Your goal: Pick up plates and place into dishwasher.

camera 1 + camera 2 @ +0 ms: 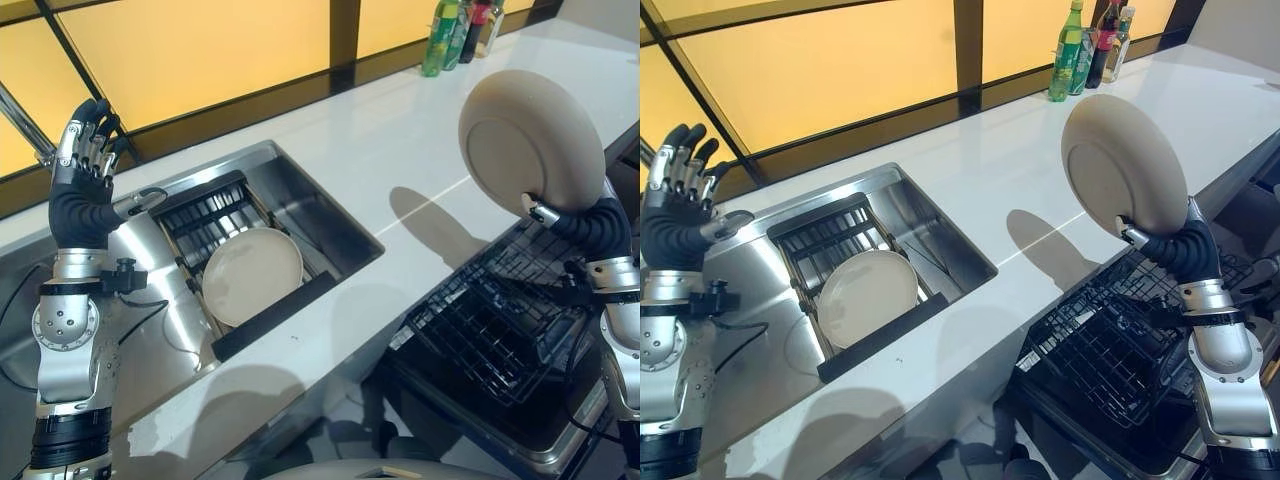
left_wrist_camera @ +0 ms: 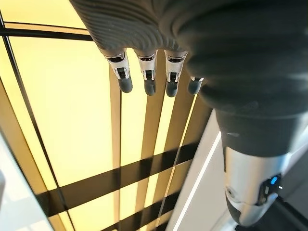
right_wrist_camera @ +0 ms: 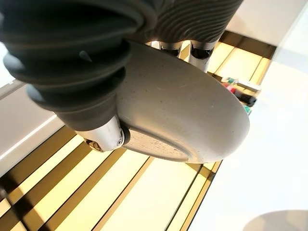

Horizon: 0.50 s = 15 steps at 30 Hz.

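- Held beige plate (image 1: 1122, 177) upright in right hand (image 1: 1165, 247), thumb pinching its lower rim, above dishwasher rack (image 1: 1110, 350).
- Kept left hand (image 1: 85, 150) raised, fingers spread, empty.

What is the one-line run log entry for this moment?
right hand: holds plate over rack | left hand: open, raised | second plate: in sink

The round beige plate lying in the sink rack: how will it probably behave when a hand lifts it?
The round beige plate looks like rigid ceramic, so it should keep its shape but could chip against the steel sink. Its smooth face may slip, so a rim pinch like the right hand uses on the raised plate seems safest. It lies tilted and may slide.
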Available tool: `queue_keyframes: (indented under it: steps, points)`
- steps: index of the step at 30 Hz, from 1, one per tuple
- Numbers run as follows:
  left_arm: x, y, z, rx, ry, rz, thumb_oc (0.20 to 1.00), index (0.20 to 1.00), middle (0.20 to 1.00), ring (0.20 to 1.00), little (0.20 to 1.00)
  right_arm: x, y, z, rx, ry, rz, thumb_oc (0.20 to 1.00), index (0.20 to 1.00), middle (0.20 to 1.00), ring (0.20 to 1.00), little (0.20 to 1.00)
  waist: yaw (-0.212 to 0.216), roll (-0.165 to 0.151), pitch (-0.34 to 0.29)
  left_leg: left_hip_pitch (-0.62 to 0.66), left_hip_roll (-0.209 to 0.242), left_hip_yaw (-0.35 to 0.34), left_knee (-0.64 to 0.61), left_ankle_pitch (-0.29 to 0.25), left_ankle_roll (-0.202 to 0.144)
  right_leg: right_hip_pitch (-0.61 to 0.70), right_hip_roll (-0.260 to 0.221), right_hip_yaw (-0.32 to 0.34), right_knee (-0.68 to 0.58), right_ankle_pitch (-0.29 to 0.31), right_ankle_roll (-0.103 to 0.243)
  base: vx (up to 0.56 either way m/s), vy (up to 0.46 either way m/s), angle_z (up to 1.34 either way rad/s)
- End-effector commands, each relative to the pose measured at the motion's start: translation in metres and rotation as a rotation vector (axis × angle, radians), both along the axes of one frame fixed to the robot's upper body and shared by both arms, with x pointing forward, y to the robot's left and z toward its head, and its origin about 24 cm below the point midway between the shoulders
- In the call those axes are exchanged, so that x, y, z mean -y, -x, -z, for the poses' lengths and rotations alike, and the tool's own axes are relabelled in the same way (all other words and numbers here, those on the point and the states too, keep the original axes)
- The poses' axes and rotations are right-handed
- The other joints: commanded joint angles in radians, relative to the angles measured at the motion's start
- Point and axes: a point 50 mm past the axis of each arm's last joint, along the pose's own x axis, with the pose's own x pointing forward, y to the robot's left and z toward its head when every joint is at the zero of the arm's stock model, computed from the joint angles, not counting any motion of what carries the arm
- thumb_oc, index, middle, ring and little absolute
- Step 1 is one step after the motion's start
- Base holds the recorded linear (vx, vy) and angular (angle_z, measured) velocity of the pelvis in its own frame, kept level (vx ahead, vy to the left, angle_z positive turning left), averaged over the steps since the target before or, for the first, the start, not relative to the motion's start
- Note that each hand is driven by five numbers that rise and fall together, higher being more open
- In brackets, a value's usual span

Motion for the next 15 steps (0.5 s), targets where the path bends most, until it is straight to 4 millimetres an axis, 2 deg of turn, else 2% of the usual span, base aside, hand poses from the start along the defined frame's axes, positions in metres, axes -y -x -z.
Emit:
queue_keyframes:
  steps: [1, 4, 7, 15]
  points:
    - [-0.015, 0.005, -0.015, 0.034, -0.055, -0.059, 1.000, 1.000, 1.000, 1.000, 1.000, 0.007, 0.002, -0.022, 0.114, 0.000, 0.043, 0.200, 0.200, 0.200, 0.200, 0.200, -0.015, -0.056, -0.061, -0.080, -0.053, -0.051, 0.092, -0.046, 0.055, 0.075, -0.067, 0.015, -0.032, -0.006, 0.059, -0.02, -0.142, -0.05]
    - [-0.018, 0.006, -0.008, 0.012, -0.046, -0.066, 1.000, 1.000, 1.000, 1.000, 1.000, 0.015, 0.004, -0.021, 0.095, 0.007, 0.082, 0.200, 0.200, 0.200, 0.200, 0.200, -0.027, -0.055, -0.056, -0.081, -0.035, -0.047, 0.081, -0.020, 0.041, 0.074, -0.051, 0.028, -0.068, 0.019, 0.046, -0.07, -0.141, -0.14]
    - [-0.020, 0.010, -0.004, 0.013, -0.047, -0.071, 1.000, 1.000, 1.000, 1.000, 1.000, 0.021, 0.005, -0.018, 0.073, 0.013, 0.112, 0.200, 0.200, 0.200, 0.200, 0.200, -0.032, -0.050, -0.061, -0.071, -0.024, -0.046, 0.062, -0.020, 0.032, 0.078, -0.047, 0.032, -0.098, 0.025, 0.046, -0.03, -0.086, -0.17]
    - [-0.031, 0.019, 0.000, 0.003, -0.055, -0.103, 1.000, 1.000, 1.000, 1.000, 1.000, 0.047, 0.011, 0.009, -0.134, 0.087, 0.267, 0.200, 0.200, 0.200, 0.200, 0.200, -0.061, -0.033, -0.066, -0.063, 0.010, -0.027, 0.019, 0.014, 0.008, 0.061, -0.034, 0.030, -0.113, 0.034, 0.042, -0.02, -0.061, -0.10]
